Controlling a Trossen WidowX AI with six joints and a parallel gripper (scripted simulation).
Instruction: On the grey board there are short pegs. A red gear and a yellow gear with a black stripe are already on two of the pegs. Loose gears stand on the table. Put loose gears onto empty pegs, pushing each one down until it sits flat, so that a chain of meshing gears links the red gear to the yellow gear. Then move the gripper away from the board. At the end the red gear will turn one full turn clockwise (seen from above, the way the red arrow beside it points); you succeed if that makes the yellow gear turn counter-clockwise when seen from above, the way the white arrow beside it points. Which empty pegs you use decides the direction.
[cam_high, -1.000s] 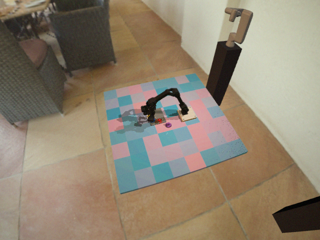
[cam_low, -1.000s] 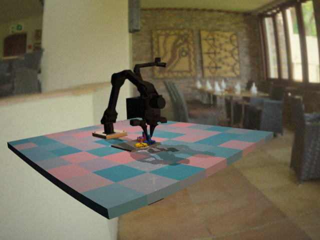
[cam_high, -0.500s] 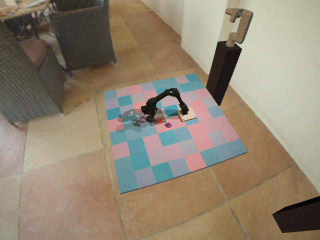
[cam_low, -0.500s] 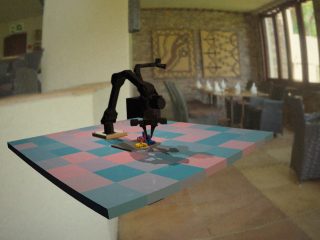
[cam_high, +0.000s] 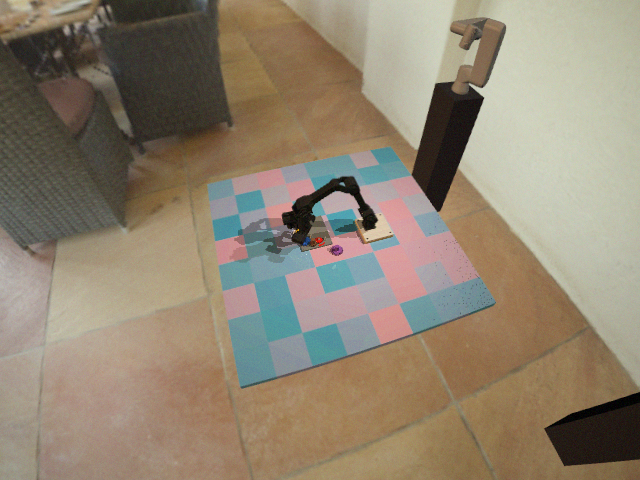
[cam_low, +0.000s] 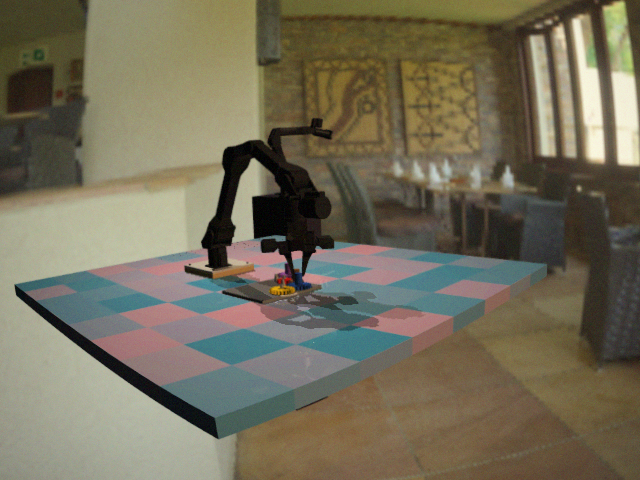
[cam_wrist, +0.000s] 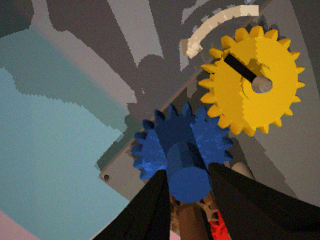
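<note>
The grey board (cam_high: 323, 226) (cam_low: 240, 296) lies on the table. The blue gear (cam_high: 307, 241) (cam_low: 302, 285) (cam_wrist: 152, 155) is over the board, its teeth beside those of the yellow gear (cam_low: 282, 291) (cam_wrist: 280, 75) with the black stripe. I cannot tell whether it is fully flat. My gripper (cam_low: 298, 273) (cam_wrist: 187, 174) is slightly open, its fingertips close on both sides of the blue gear's upright handle. A brown gear (cam_wrist: 192, 222) and the red gear (cam_high: 319, 240) (cam_wrist: 219, 229) are partly hidden by the fingers. A bare peg (cam_wrist: 242, 170) shows right of the handle. The purple gear (cam_high: 337, 250) stands off the board.
The white arrow (cam_wrist: 220, 22) lies beside the yellow gear. The arm's wooden base plate (cam_high: 379, 235) (cam_low: 237, 270) is on the table near the board. The board's corner (cam_wrist: 106, 177) shows left of the fingers in the wrist view.
</note>
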